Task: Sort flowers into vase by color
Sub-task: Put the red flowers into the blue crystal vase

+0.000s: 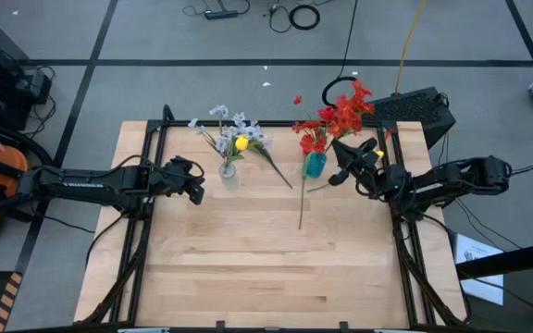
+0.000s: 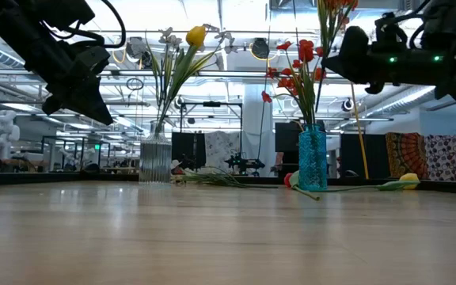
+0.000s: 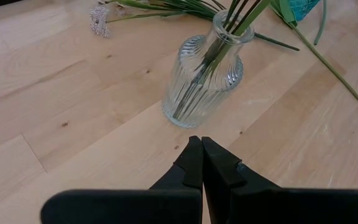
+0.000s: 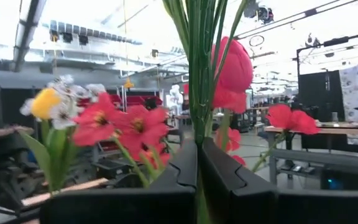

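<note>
A clear ribbed glass vase (image 1: 229, 173) (image 3: 204, 81) stands at the table's far middle and holds pale sprays and a yellow tulip (image 2: 195, 35). To its right, a blue vase (image 1: 315, 166) (image 2: 312, 158) holds red flowers (image 2: 303, 55). My left gripper (image 3: 199, 142) (image 1: 195, 188) is shut and empty. It hangs above the wood just left of the clear vase. My right gripper (image 4: 197, 146) (image 1: 342, 153) is up in the air right of the blue vase, shut on a red flower (image 4: 232, 68). My right gripper pinches the red flower's bundle of green stem and leaves (image 4: 199, 124) between its two fingers. The fingers come from the table's right, slanting slightly upward, and lie across the stem. The flower stands upright above the fingers, lifted clear of the table.
Loose flowers lie on the table: a long green stem (image 1: 301, 199) in front of the blue vase, a yellow tulip (image 2: 406, 182) (image 1: 378, 153) by the right arm, and a pale spray (image 3: 98, 18) beside the clear vase. The table's near half (image 1: 266, 268) is bare wood.
</note>
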{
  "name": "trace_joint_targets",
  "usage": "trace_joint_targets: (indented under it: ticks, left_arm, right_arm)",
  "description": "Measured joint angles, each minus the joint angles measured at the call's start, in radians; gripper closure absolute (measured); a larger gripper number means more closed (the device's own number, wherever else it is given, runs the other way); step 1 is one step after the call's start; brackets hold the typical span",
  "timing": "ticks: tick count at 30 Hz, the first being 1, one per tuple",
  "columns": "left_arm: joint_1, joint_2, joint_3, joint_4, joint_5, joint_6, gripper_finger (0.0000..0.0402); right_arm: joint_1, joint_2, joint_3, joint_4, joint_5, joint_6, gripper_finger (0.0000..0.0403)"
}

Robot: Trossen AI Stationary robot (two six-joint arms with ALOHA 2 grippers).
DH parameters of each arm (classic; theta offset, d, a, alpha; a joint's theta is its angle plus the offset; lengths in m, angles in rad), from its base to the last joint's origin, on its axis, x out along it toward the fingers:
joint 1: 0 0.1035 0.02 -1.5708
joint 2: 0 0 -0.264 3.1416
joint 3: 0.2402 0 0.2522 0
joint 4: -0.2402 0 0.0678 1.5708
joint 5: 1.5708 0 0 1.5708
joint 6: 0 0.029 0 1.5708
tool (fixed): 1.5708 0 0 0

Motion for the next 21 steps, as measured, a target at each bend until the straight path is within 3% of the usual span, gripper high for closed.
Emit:
trace_joint_targets:
  ticks: [7,13,21]
  left_arm:
    - [0.000,0.000,0.000,0.000,0.000,0.000,0.0400]
    - [0.000,0.000,0.000,-0.001,0.000,0.000,0.0400]
    - [0.000,0.000,0.000,-0.001,0.000,0.000,0.0400]
  right_arm:
    - [-0.054,0.000,0.006,-0.028,-0.009,0.016,0.0403]
    - [-0.080,0.005,0.006,-0.109,-0.114,0.052,0.0403]
    - [-0.081,0.008,0.006,-0.179,-0.112,0.058,0.0403]
